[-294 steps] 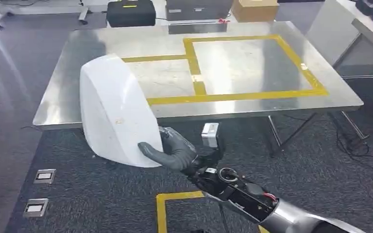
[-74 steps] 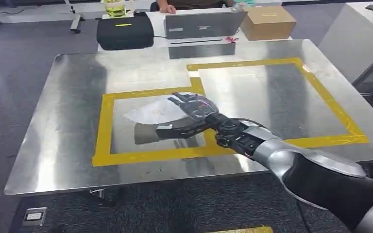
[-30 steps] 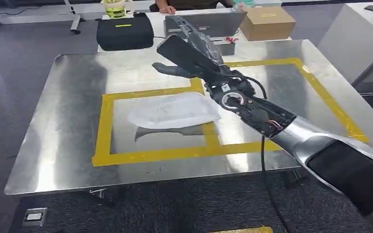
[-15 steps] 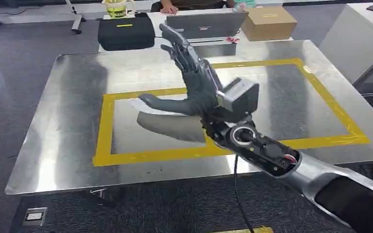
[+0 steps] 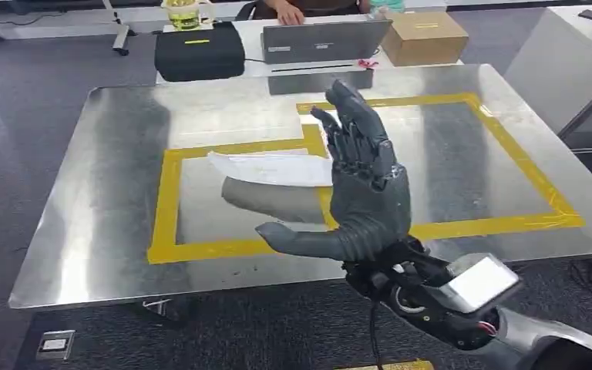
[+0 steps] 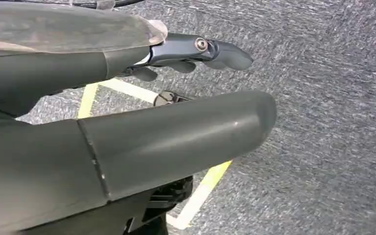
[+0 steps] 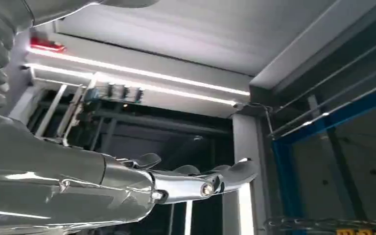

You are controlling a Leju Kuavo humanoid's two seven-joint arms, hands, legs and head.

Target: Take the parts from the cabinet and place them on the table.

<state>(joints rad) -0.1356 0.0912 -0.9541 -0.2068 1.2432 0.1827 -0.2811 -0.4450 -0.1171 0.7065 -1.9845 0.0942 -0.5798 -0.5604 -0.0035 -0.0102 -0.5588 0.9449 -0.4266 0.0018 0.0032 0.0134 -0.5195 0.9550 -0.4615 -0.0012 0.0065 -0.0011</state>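
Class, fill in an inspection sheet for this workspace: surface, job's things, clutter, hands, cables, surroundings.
Surface: steel table marked with yellow tape rectangles.
Job's things: white part lies inside the nearer tape rectangle, free of any hand.
Clutter: nothing seen on the steel table.
Hands: right hand raised above the table's near edge, fingers spread, holding nothing; left hand hangs over carpet, holding nothing.
Cables: black cable under the right wrist.
Surroundings: black case, laptop, cardboard box and a person's hand beyond the table.
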